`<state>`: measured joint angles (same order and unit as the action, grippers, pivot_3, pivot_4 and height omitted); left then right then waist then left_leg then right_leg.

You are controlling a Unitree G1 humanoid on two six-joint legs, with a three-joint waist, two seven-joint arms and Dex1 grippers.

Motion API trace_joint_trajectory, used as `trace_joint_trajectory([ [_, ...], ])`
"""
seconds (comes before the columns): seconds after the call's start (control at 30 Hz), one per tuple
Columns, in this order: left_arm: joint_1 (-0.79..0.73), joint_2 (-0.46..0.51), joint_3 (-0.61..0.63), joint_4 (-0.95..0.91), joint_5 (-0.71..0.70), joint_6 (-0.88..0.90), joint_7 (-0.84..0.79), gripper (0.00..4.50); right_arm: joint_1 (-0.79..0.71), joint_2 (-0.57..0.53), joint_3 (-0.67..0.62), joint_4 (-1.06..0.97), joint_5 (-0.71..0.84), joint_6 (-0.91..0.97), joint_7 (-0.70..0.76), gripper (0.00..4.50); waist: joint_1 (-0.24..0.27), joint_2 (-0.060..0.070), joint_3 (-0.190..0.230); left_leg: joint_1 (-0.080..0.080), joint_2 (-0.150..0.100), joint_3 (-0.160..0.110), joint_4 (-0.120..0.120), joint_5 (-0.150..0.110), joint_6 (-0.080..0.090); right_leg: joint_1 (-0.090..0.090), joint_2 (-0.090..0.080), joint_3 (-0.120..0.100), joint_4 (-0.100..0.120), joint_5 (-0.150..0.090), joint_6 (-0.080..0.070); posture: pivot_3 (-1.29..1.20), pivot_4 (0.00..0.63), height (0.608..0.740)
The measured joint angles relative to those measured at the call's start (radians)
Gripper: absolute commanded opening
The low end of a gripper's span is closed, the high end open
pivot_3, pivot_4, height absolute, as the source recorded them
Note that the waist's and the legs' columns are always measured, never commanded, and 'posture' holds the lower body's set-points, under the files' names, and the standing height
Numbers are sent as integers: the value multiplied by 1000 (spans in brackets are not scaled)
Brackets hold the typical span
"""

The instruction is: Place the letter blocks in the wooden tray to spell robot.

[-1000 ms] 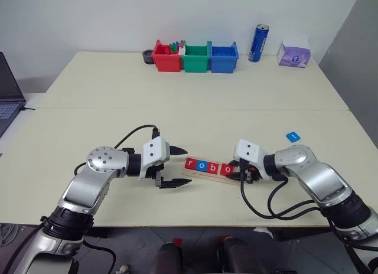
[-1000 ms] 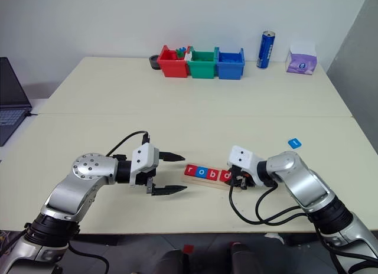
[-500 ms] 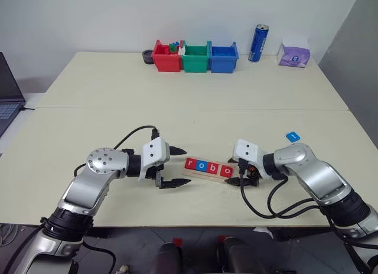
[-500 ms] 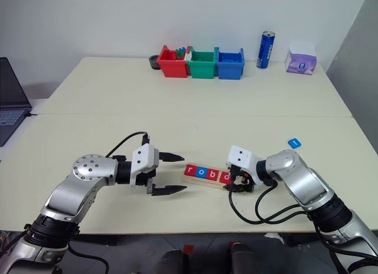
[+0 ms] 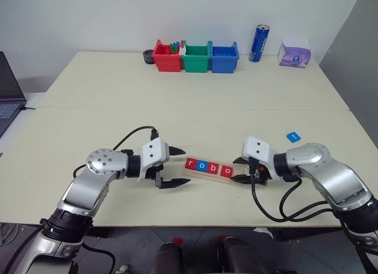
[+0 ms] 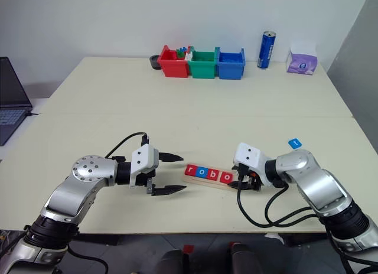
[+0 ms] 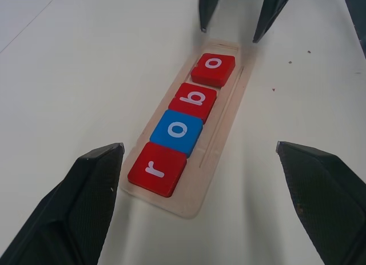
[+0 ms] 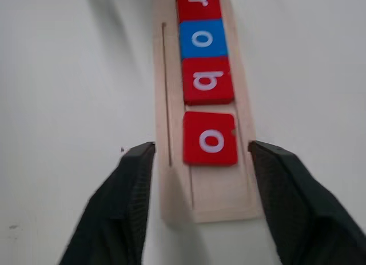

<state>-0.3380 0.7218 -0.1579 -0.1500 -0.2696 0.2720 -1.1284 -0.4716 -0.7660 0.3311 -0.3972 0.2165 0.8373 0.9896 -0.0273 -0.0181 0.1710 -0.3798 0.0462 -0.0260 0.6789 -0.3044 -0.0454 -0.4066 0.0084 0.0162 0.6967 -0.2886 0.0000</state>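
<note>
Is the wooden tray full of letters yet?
Not yet. The wooden tray holds four letter blocks reading r, o, b, o, with one bare slot at its end. A blue block lies apart on the table.

My right gripper (image 5: 242,170) drew back from the right end of the wooden tray (image 8: 203,179). A second before, its fingers were down at that end, at the fourth letter block (image 8: 210,138), the red "o". Half a second before, they stood spread wide there. At this inspection they sat at the tray's end, narrower than at that widest point, apart on either side of the end with nothing held between them. The red "o" lay free in the groove, a small gap separating it from the red "b" (image 8: 206,80).
</note>
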Motion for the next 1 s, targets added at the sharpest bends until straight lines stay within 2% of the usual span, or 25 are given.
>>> trace_joint_trajectory([
  [0.17,-1,0,0,0,1,0,0,4500,20,-4,6,1,-13,-21,-15,19,0,0,0,0,0,0,0,0,0,0,0,0,0,0,0,0,150,740],
  [0.63,-1,0,0,1,2,0,3,4500,50,-21,12,-22,-8,-23,10,19,0,0,0,0,0,0,0,0,0,0,0,0,0,0,0,0,150,740],
  [1.0,-2,-1,0,1,2,0,3,4500,32,14,78,9,-29,-22,-10,19,0,0,0,0,0,0,0,0,0,0,0,0,0,0,0,0,150,740],
])
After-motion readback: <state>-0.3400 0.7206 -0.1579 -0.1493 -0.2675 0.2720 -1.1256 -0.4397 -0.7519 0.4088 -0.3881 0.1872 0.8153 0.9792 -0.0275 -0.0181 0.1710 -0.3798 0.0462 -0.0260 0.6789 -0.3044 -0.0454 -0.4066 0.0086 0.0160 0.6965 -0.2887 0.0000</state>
